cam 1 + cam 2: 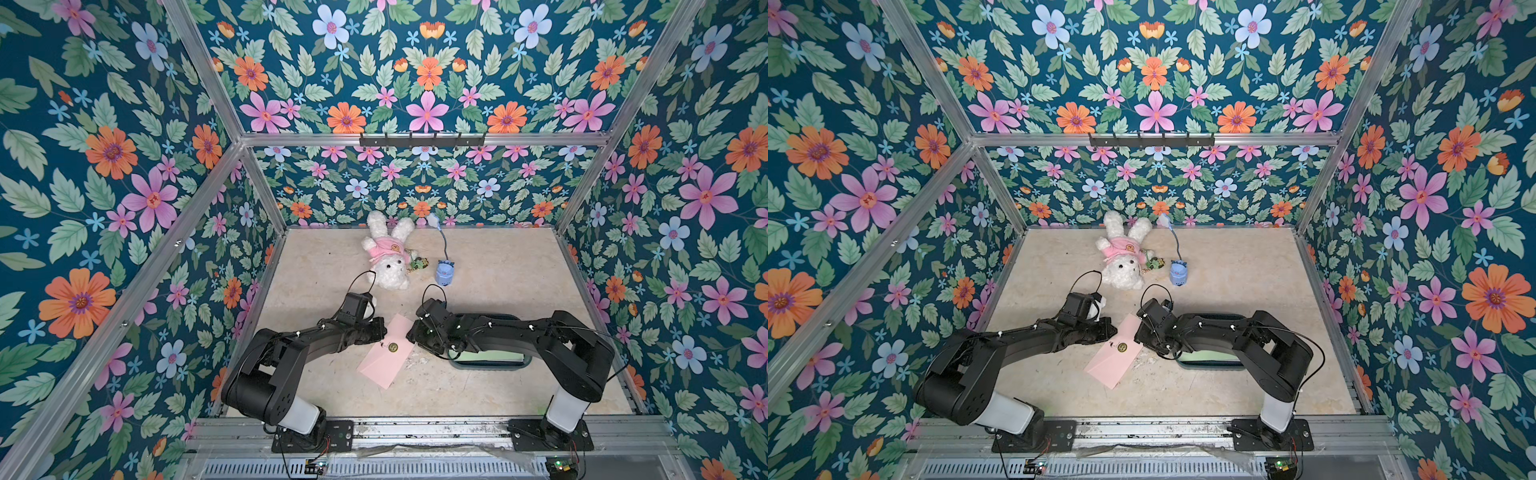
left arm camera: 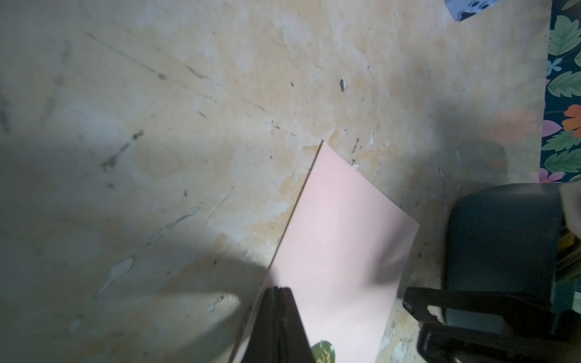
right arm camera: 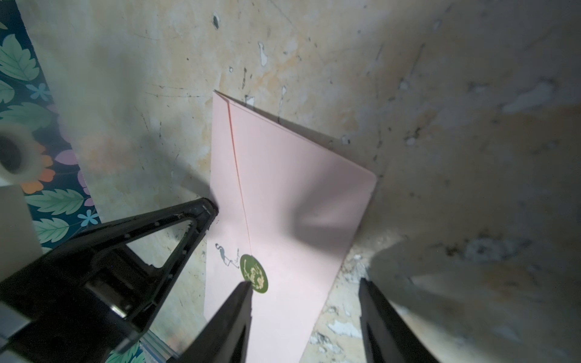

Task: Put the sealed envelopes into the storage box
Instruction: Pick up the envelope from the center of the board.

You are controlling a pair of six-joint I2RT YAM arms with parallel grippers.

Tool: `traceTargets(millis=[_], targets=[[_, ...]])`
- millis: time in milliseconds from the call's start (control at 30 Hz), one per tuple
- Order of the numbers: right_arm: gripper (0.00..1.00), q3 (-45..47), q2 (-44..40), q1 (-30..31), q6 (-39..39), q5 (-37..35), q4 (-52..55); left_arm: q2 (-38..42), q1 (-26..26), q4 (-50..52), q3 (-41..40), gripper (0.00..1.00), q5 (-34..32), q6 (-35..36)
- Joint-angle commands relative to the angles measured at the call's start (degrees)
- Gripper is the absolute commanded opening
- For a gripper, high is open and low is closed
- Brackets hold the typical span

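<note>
Pink envelope (image 1: pixel 386 357) lies just below frame centre in both top views, long axis diagonal, green seal (image 1: pixel 393 346) facing up. Left gripper (image 1: pixel 383 331) comes in from the left of frame, fingers (image 2: pixel 278 314) pressed together and pinching the envelope's long edge near the seal end. In the right wrist view its tip (image 3: pixel 209 210) meets that same edge. Right gripper (image 1: pixel 409 334) sits at the envelope's upper-right edge, jaws spread and holding nothing. In its wrist view one finger (image 3: pixel 239 301) is over the seal (image 3: pixel 254 273), the other finger is past the envelope edge over bare table (image 3: pixel 440 125). Storage box (image 1: pixel 498 366) is right of the envelope, near but not touching, mostly hidden under the right arm with the teal rim and a light-green envelope inside showing. Count visible: 2 envelopes, 1 box, 2 grippers. Upper centre of the table: 1 plush rabbit (image 1: pixel 388 253), 1 light-blue toy (image 1: pixel 444 272), well apart from the envelope
</note>
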State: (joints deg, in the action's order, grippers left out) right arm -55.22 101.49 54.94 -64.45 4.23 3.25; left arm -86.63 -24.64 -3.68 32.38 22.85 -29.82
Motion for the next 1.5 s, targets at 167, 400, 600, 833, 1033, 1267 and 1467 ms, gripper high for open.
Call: traceTargets(millis=[167,400,600,833,1033,1267,1467], targets=[[0.58,2.13,-0.27,-0.79,-2.37,-0.58,-0.51,-0.60,0.03,5.78,-0.83,0.00,-3.69,0.40],[0.58,2.76,2.00,-1.59,-3.10,-0.04,-2.62,-1.26,0.03,5.60,-0.87,0.00,-3.44,0.53],[0.58,5.25,1.48,-1.71,-4.84,2.96,-9.97,-0.98,-0.04,5.66,-0.99,0.00,-3.83,0.61],[0.58,7.93,-0.35,-1.77,-6.11,6.80,-23.09,-1.41,-0.05,5.44,-1.09,0.00,-3.57,0.56],[0.43,8.27,1.72,-1.76,-6.68,10.20,-29.61,-0.38,-0.05,5.03,-1.19,0.00,-2.74,0.28],[0.13,7.35,3.58,-1.82,-5.73,11.68,-30.07,2.64,0.03,3.68,-0.67,0.15,-0.88,-0.73],[0.00,6.52,-0.85,-1.76,2.68,8.86,-27.73,19.50,0.29,6.90,0.58,0.47,-11.38,-2.08]])
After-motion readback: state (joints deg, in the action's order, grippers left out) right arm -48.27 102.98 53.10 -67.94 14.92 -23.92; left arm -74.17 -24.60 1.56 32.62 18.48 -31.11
